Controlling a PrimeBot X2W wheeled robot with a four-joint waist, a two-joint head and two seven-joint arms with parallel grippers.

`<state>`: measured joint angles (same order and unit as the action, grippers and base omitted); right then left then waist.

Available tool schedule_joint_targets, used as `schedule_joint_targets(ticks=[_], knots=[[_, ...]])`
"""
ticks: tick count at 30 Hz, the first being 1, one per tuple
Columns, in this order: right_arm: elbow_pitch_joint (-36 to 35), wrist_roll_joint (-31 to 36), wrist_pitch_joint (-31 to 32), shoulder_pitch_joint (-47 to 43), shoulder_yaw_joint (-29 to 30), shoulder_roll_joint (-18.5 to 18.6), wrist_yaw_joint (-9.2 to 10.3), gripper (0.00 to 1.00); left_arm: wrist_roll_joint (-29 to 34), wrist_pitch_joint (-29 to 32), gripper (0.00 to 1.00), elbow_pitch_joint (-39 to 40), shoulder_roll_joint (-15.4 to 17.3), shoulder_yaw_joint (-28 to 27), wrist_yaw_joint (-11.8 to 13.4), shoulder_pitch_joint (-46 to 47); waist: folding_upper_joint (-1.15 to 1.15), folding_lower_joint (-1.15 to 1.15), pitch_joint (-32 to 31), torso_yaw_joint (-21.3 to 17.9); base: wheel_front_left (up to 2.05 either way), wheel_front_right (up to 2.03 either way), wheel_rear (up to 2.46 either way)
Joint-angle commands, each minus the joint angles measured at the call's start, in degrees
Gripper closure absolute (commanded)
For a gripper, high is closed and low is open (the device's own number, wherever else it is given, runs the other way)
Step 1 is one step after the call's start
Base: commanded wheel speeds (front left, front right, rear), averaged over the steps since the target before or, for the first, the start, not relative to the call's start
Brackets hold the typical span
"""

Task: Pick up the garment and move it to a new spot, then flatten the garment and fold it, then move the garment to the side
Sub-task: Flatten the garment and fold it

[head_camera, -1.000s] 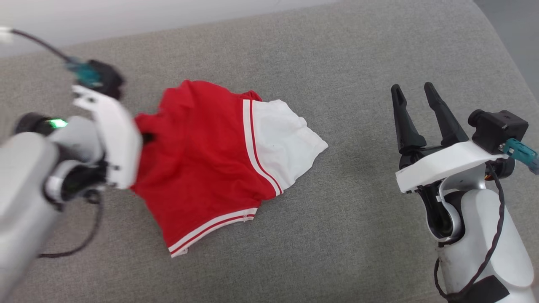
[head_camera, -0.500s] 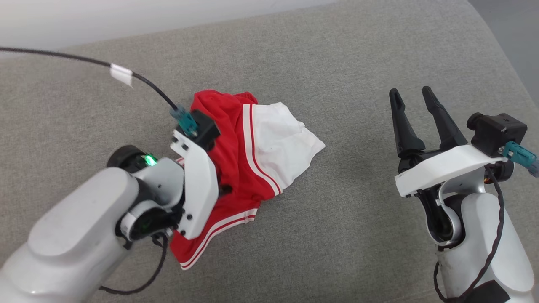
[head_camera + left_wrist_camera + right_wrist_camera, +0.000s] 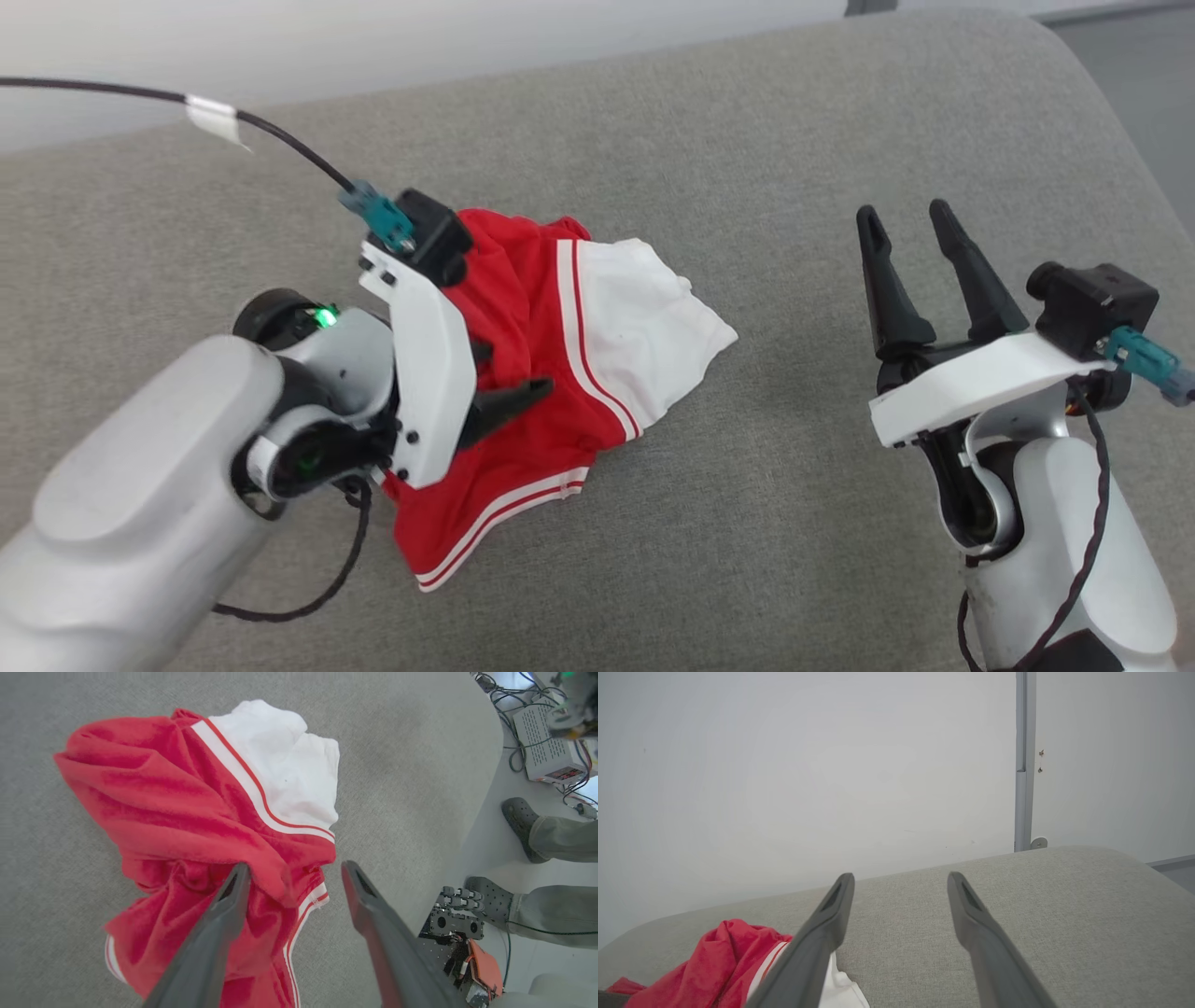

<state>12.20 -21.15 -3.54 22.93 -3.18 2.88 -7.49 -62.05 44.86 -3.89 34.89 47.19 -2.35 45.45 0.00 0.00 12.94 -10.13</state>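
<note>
Garment (image 3: 537,448) is seen crumpled centre-left on grey cushion (image 3: 747,140). Left gripper (image 3: 295,873) is held spread wide over it; right gripper (image 3: 904,217), at right, is likewise spread, empty.

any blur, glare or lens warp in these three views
Head view: sharp, soft even light, no glare, faint shadow under the garment. Left wrist view: garment slightly soft, wide-angle lens bows the couch edge. Right wrist view: evenly lit wall, right end effector soft toward the bottom edge.
</note>
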Motion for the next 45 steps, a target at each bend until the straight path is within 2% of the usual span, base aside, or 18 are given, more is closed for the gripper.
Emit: schedule_joint_targets(ticks=[1,11,16,20,24,33,34,35,40,45], knots=[[0.1,0.2,0.0,-0.4,0.1,0.0,0.0,0.0,-1.0,0.1,0.0,0.3,0.2,-0.3,0.5,0.3,0.0,0.0,-0.6,0.5,0.0,0.0,0.0],[-1.1,0.8,1.0,-2.3,1.1,0.0,0.0,0.0,-2.5,0.6,0.0,2.5,4.8,-3.7,3.4,-0.7,0.0,0.0,-2.2,1.4,0.0,0.0,0.0],[-1.9,1.0,1.6,-2.6,1.4,0.0,0.0,0.0,-1.8,0.7,0.0,1.8,7.6,-4.0,4.0,-2.1,0.0,0.0,-2.1,1.4,0.0,0.0,0.0],[-2.4,1.1,2.4,-2.9,1.6,0.0,0.0,0.0,-2.6,1.0,0.0,0.0,8.4,-3.7,4.0,-3.6,0.0,0.0,-1.4,1.3,0.0,0.0,0.0],[-3.1,1.2,2.9,-2.6,1.5,0.0,0.0,0.0,-3.3,0.4,0.0,-3.0,7.7,-3.5,4.1,-4.9,0.0,0.0,-0.4,0.9,0.0,0.0,0.0],[-3.8,1.1,3.2,-1.5,0.7,0.0,0.0,0.0,-3.5,-3.1,0.0,-13.0,3.7,-3.6,2.1,-4.4,0.0,0.0,1.6,0.1,0.0,0.0,0.0],[-3.8,1.2,3.2,-1.4,0.7,0.0,0.0,0.0,-3.9,-3.2,0.77,-14.3,3.3,-3.7,1.9,-4.2,0.0,0.0,1.8,0.1,0.0,0.0,0.0],[-3.8,1.3,3.2,-1.3,0.7,0.0,0.0,0.0,-4.2,-3.2,1.0,-15.3,3.0,-3.7,1.6,-3.9,0.0,0.0,1.9,0.1,0.0,0.0,0.0],[-4.0,1.4,2.9,-1.1,1.1,0.0,0.0,0.0,-4.3,-4.5,1.0,-18.0,3.1,-4.7,0.4,-2.8,0.0,0.0,2.5,0.3,0.0,0.0,0.0],[-4.0,1.8,2.7,-1.4,2.3,0.0,0.0,0.0,-4.7,-6.2,1.0,-18.9,5.5,-7.0,0.3,-1.7,0.0,0.0,2.4,1.4,0.0,0.0,0.0]])
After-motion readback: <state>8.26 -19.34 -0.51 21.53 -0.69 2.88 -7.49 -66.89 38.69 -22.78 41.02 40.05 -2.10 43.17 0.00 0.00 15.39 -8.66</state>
